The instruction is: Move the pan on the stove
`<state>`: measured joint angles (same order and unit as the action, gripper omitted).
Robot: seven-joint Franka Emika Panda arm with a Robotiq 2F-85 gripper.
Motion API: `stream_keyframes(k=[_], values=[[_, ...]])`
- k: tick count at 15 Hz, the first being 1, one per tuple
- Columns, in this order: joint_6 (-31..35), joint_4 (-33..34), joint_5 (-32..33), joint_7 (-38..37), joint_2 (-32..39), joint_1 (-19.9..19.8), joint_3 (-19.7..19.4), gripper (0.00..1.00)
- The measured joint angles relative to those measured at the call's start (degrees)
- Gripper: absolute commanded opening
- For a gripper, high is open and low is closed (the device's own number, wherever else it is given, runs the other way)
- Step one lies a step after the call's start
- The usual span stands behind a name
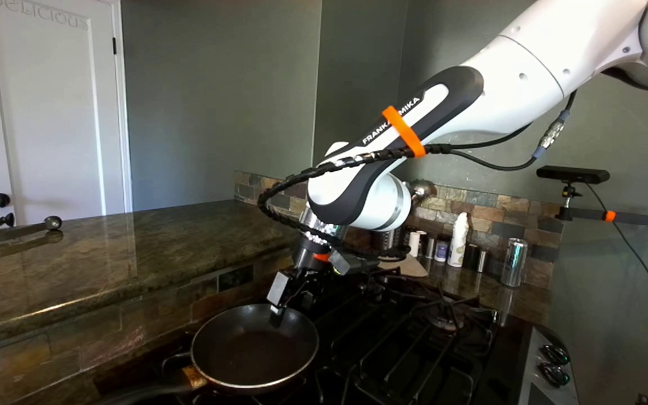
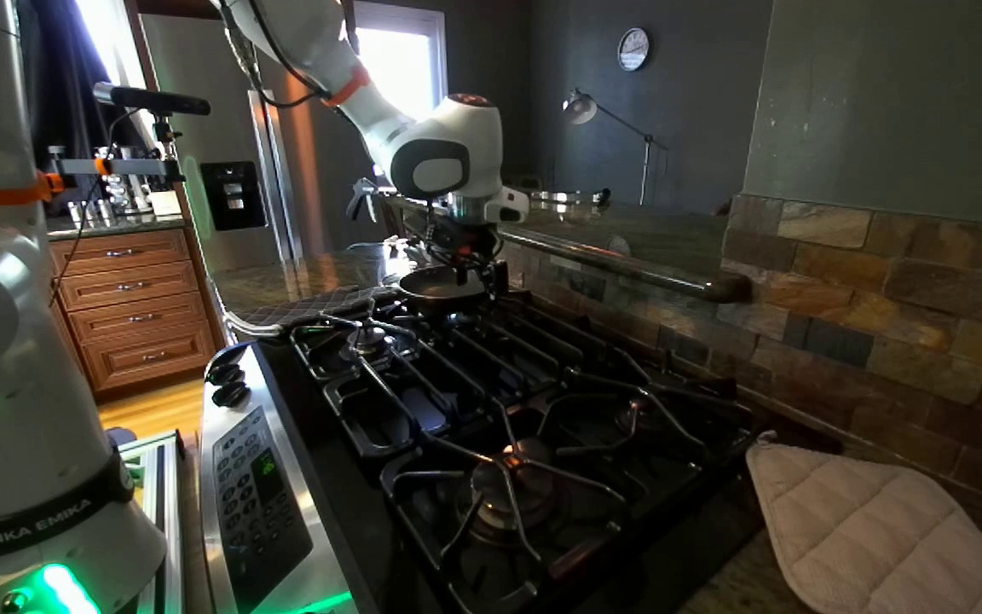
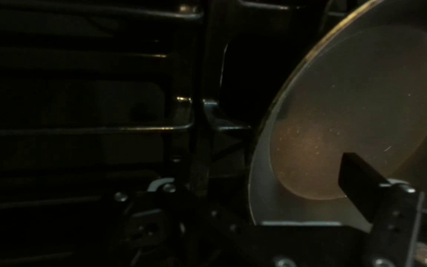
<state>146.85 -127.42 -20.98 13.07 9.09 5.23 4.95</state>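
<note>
The pan [image 1: 253, 351] sits on the burner grates at the end of the black stove [image 1: 509, 351], beside the tiled ledge. Its dark handle [image 1: 149, 392] points to the lower left in that exterior view. The pan [image 2: 427, 287] is at the far end of the stove [image 2: 346, 520] in an exterior view. My gripper [image 1: 292, 308] is open at the pan's rim; it also shows at the pan in an exterior view [image 2: 481, 280]. In the wrist view, one finger of the gripper [image 3: 272, 185] is over the pan's inside [image 3: 332, 118]. The other finger is dark, outside the rim over the grates.
A raised stone countertop [image 1: 133, 259] runs along the stove's back. A steel canister [image 1: 514, 262], a white bottle [image 1: 459, 241] and small containers stand beyond the stove. A pale quilted pot holder [image 2: 875, 520] lies beside it. A control panel [image 2: 261, 486] lines the front.
</note>
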Motion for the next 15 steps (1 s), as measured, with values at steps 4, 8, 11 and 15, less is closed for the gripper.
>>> stream_keyframes(k=[4,8,11,15], values=[[0.00,-0.08,2.06,-0.22,-2.53,0.01,0.22,1.00],[0.00,-0.42,4.35,-1.14,-6.05,-0.15,0.16,1.00],[-0.28,-0.66,4.60,-2.14,-8.95,-0.18,0.17,1.00],[-4.08,-0.70,4.62,-5.76,-12.79,0.11,0.28,1.00]])
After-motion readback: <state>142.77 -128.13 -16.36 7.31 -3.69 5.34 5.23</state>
